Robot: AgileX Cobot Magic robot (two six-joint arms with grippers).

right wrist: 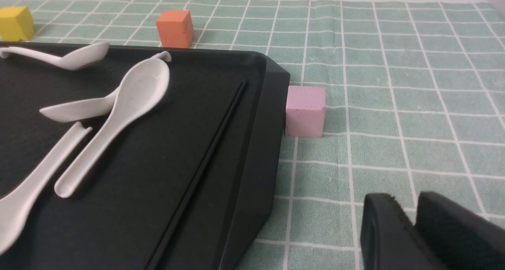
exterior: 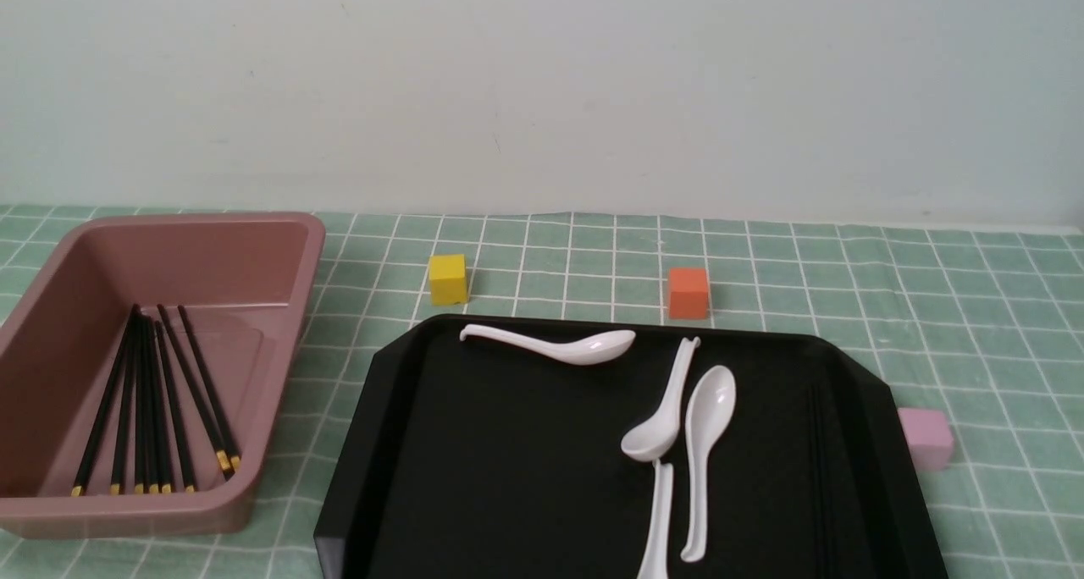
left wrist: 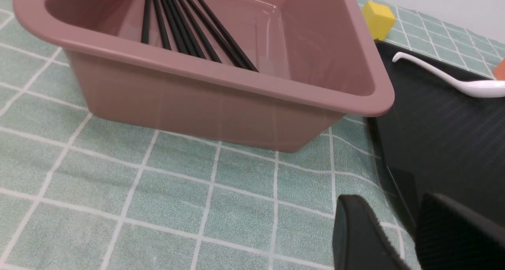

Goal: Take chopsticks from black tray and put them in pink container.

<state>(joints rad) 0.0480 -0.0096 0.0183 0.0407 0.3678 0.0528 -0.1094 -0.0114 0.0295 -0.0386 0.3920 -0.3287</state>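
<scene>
The pink container (exterior: 313, 240) stands at the left and holds several black chopsticks (exterior: 152, 410) lying fanned out, gold ends toward me. They also show in the left wrist view as chopsticks (left wrist: 185, 25) inside the tub (left wrist: 221, 74). The black tray (exterior: 508, 477) fills the middle. In the right wrist view, a thin black chopstick (right wrist: 213, 143) lies along the tray's right wall (right wrist: 272, 116). Neither arm shows in the front view. My left gripper (left wrist: 398, 207) hangs over the cloth by the tray's left edge, slightly open and empty. My right gripper (right wrist: 410, 210) is slightly open and empty, right of the tray.
Several white spoons (exterior: 707, 443) lie in the tray, one near its far rim (exterior: 559, 346). A yellow cube (exterior: 447, 278) and an orange cube (exterior: 688, 292) sit behind the tray. A pale pink cube (exterior: 926, 438) touches the tray's right side. Green checked cloth covers the table.
</scene>
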